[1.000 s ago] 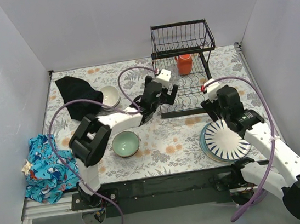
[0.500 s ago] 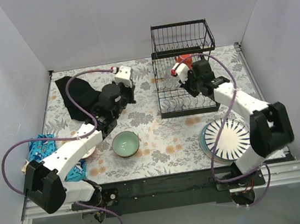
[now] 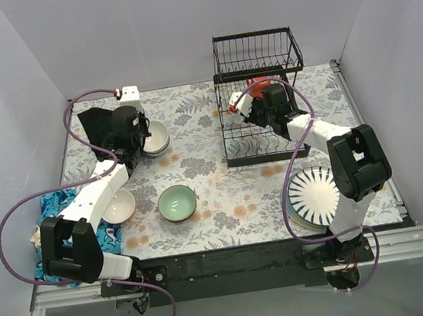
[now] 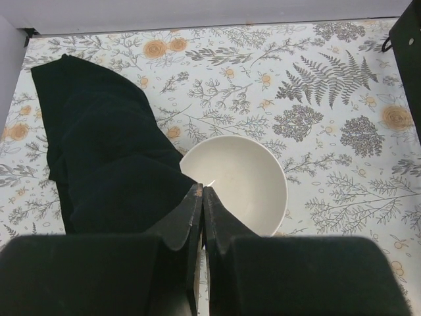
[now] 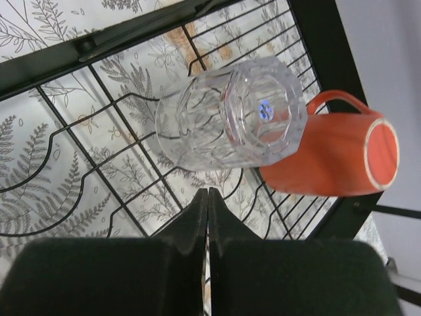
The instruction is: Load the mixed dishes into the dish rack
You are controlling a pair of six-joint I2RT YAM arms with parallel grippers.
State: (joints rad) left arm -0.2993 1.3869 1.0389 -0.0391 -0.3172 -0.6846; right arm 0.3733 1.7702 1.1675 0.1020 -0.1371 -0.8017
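Left gripper (image 4: 202,197), pressed together and empty, hangs over a white bowl (image 4: 240,181) on the tabletop (image 4: 342,164) beside a black cloth (image 4: 99,151), likely lining up a pickup; right gripper (image 5: 208,197), likewise closed, hovers at the clear glass beside the orange mug (image 5: 329,158) in the dish rack (image 5: 325,52).

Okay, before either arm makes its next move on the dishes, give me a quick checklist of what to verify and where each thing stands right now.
1. Left gripper open for a grasp: not ok, jaws shut on nothing.
2. White bowl in front of it, upright: ok.
3. Black cloth clear of that bowl: not ok, it lies against the rim.
4. Right gripper empty: ok, shut on nothing above the dish rack.
5. Orange mug in the rack: ok, upside down beside a clear glass.
6. All dishes loaded: not ok, green bowl and striped plate sit on the table.
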